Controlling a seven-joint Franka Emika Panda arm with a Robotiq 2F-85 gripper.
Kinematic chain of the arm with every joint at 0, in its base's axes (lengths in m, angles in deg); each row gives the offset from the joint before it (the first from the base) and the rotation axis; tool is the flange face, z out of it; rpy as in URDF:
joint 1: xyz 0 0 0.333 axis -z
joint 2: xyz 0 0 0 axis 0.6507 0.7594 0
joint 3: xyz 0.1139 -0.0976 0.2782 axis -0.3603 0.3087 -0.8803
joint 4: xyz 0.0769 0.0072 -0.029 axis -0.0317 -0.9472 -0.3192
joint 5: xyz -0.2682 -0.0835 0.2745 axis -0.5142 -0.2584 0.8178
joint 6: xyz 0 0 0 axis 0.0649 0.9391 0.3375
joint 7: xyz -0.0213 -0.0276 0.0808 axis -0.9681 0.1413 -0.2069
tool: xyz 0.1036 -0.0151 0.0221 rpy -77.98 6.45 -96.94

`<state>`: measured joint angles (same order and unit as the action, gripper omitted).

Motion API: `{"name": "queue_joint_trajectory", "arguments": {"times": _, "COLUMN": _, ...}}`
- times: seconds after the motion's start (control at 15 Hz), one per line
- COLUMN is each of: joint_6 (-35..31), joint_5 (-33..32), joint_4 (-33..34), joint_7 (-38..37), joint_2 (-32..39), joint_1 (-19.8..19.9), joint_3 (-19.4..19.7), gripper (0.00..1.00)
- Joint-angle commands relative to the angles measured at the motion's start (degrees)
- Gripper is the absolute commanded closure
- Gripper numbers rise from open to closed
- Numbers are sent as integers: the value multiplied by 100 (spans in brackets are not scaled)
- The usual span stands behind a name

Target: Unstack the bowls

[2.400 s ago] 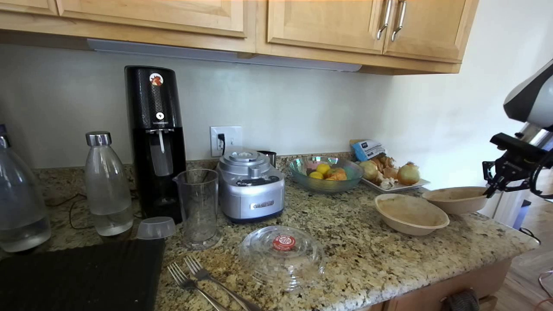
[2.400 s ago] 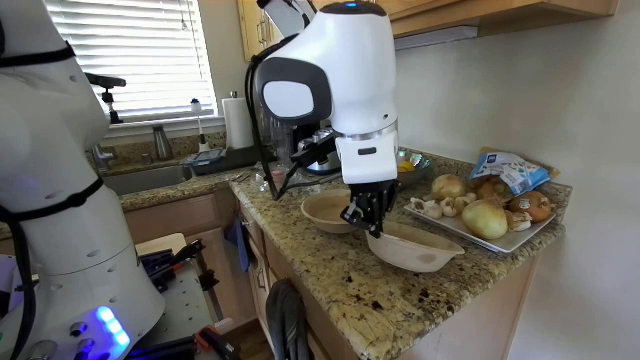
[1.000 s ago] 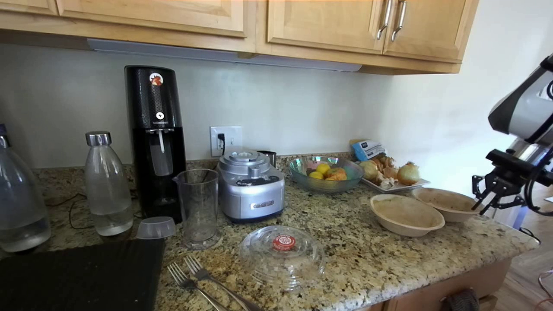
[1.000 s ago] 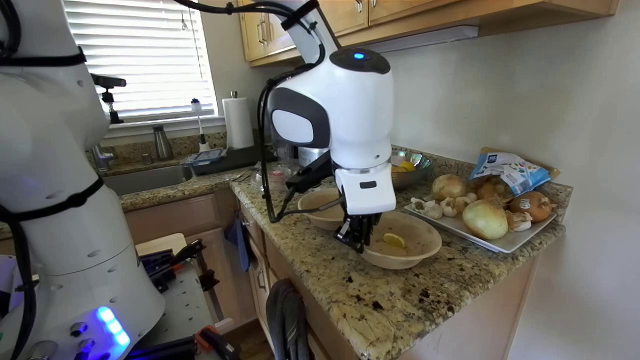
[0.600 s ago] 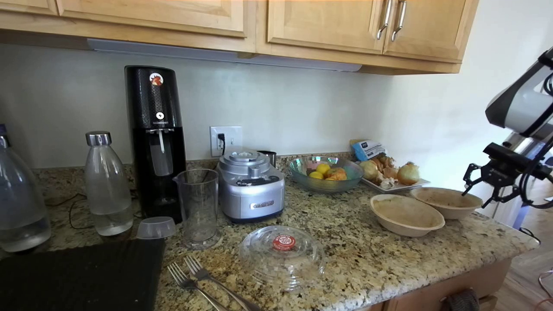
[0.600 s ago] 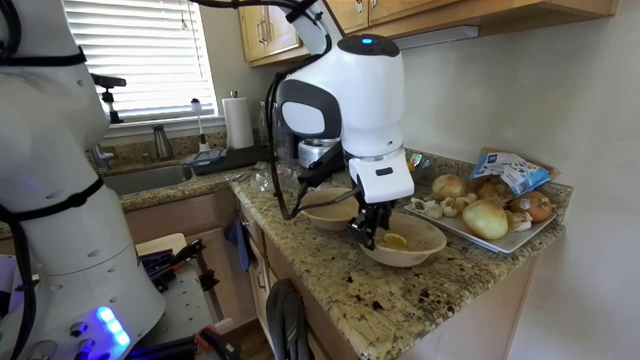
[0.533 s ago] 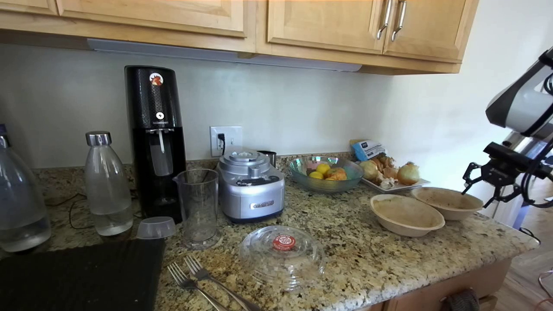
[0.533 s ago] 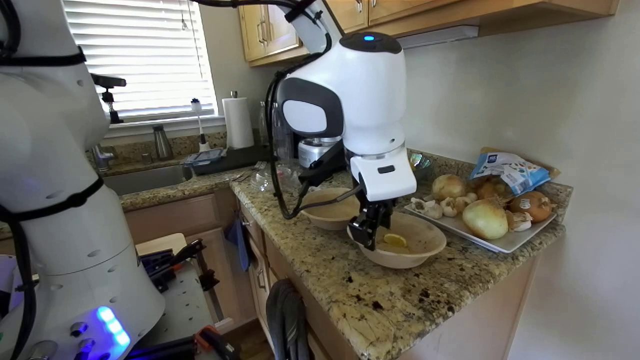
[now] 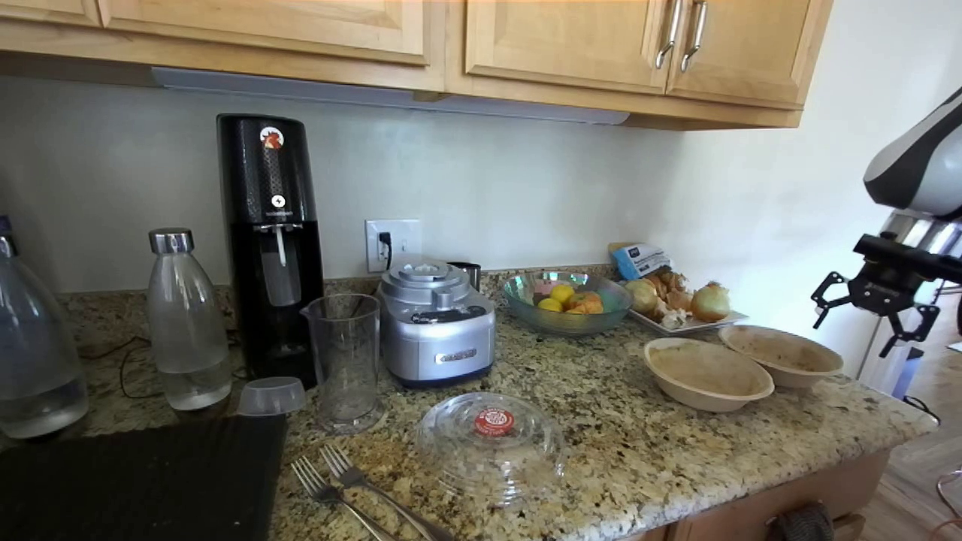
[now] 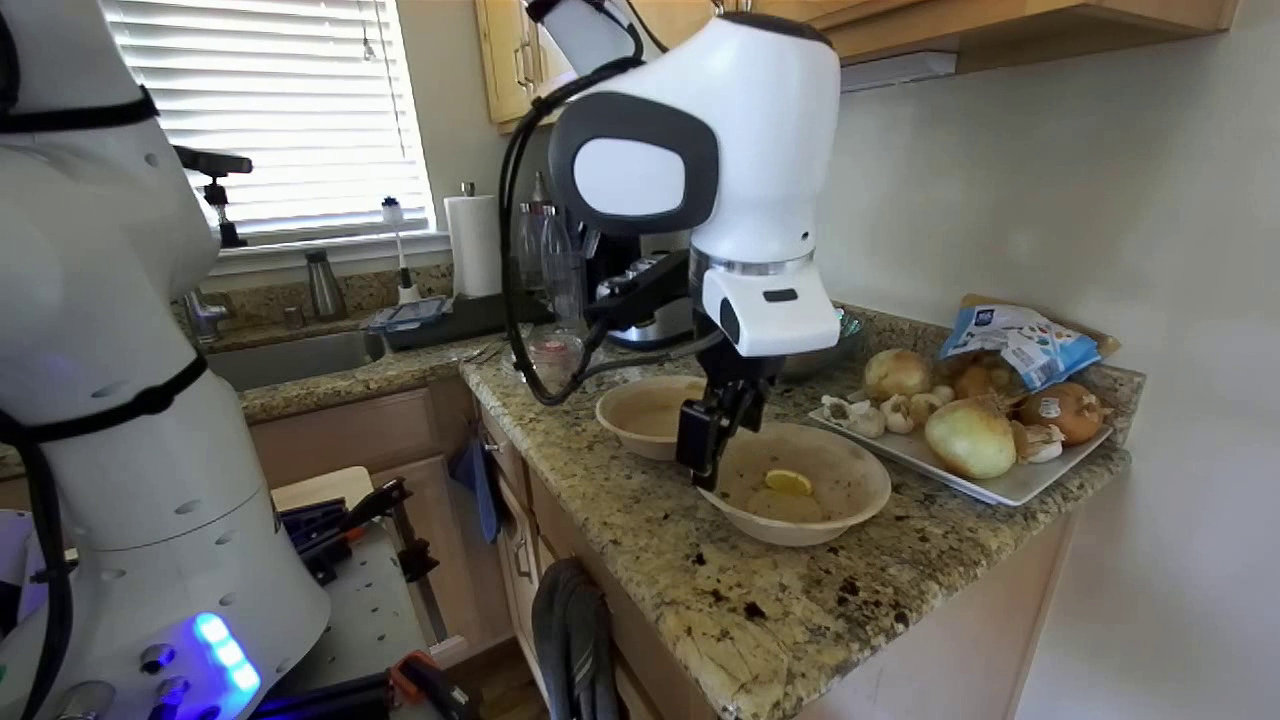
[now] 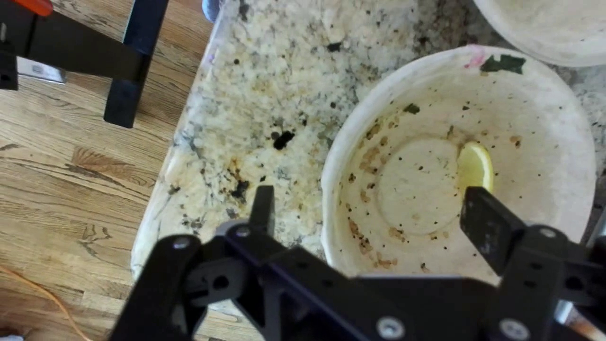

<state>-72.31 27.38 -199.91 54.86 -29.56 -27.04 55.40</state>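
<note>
Up go our fingers (image 11: 490, 232) since last look, clear of lemon bowl (image 9: 785, 352); bowl, tipped before, now sits flat on bench (image 9: 616, 406). Fingers spread wide, holding nothing. Plain bowl (image 9: 709, 368) stands right beside it, so job looks done to us. We cannot tell if rims touch. What can go wrong: one finger seems to hang over lemon bowl. If we dip or swing low, we may bump rim, tip bowl, spill lemon slice (image 11: 475, 168), or shove it into plain bowl.

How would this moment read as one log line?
Status: unstacked | on granite countertop: one beige bowl beside other beige bowl with lemon wedge | pincer: open, holding nothing, touching neither bowl
</note>
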Motion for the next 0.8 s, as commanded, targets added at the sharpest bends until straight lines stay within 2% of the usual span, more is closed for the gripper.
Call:
{"name": "queue_joint_trajectory", "arguments": {"times": 0.0, "joint_6": 755, "joint_5": -660, "joint_4": -115, "joint_7": -581, "joint_2": -892, "joint_1": 74, "joint_3": 12, "gripper": 0}}
{"name": "queue_joint_trajectory", "arguments": {"times": 0.47, "joint_6": 1465, "joint_5": -926, "joint_4": -18, "joint_7": -559, "joint_2": -1676, "joint_1": 107, "joint_3": -185, "gripper": 0}}
{"name": "queue_joint_trajectory", "arguments": {"times": 0.53, "joint_6": 1229, "joint_5": -739, "joint_4": 46, "joint_7": -428, "joint_2": -1366, "joint_1": 58, "joint_3": -154, "gripper": 0}}
{"name": "queue_joint_trajectory", "arguments": {"times": 0.73, "joint_6": 1233, "joint_5": -743, "joint_4": 48, "joint_7": -427, "joint_2": -1382, "joint_1": 55, "joint_3": -170, "gripper": 0}}
